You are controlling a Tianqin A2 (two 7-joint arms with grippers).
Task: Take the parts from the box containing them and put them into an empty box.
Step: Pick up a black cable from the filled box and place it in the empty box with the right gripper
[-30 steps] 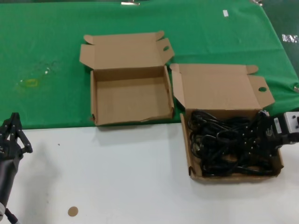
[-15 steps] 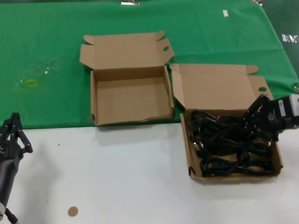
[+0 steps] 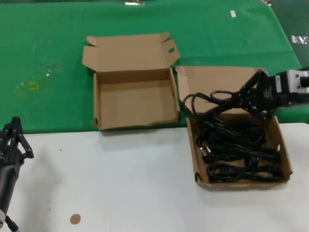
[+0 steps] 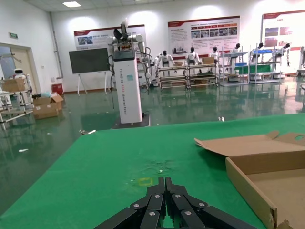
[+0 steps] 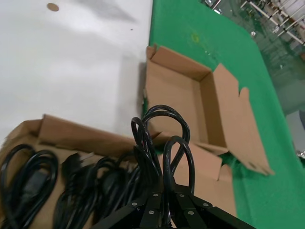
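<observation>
The box containing the parts (image 3: 241,182) sits at the right, with several black coiled cables (image 3: 236,150) lying in it. My right gripper (image 3: 244,98) hangs above that box's back edge, shut on one black cable (image 3: 208,102) whose loops trail left toward the other box. In the right wrist view the gripper (image 5: 167,193) pinches the cable loops (image 5: 162,125). The empty box (image 3: 135,104) stands open to the left on the green cloth, and it shows again in the right wrist view (image 5: 181,98). My left gripper (image 3: 14,126) is parked at the lower left, shut on nothing (image 4: 165,182).
A green cloth (image 3: 48,48) covers the far half of the table and a white surface (image 3: 120,183) the near half. A small brown disc (image 3: 75,219) lies near the front edge. A yellowish mark (image 3: 30,86) stains the cloth at the left.
My right gripper has risen out of the cable pile and moved back, pulling one black cable up and out over the box's rear. The left arm has not moved.
</observation>
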